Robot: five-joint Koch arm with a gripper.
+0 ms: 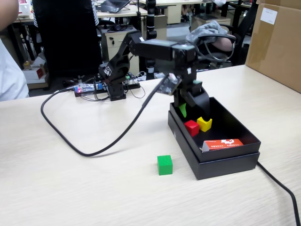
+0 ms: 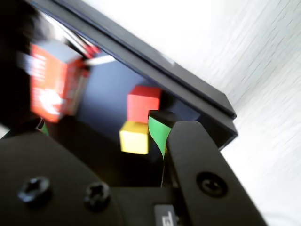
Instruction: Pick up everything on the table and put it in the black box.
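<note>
I saw red cube (image 1: pixel 191 127) and yellow cube (image 1: pixel 204 124) already in the box (image 1: pixel 225 162); green cube (image 1: pixel 164 165) waited on the table (image 1: pixel 70 188). My pincer (image 1: pixel 184 110) hung above the box; I couldn't tell its spread.

An orange-red and white carton (image 1: pixel 223 144) lies flat on a dark surface, its long side running left to right in the fixed view; in the wrist view the same carton (image 2: pixel 49 82) appears blurred at upper left. A large brown cardboard carton (image 1: pixel 277 44) with a white label stands at the right edge of the fixed view. A thick black cable (image 1: pixel 99 136) loops across the pale surface at left; a second black cable (image 1: pixel 280 186) runs to the lower right corner. A small electronics board (image 1: pixel 87 89) with a red light lies at the rear. Behind it, a black office chair (image 1: pixel 66 35) and a desk with drawers (image 1: pixel 115 42).
</note>
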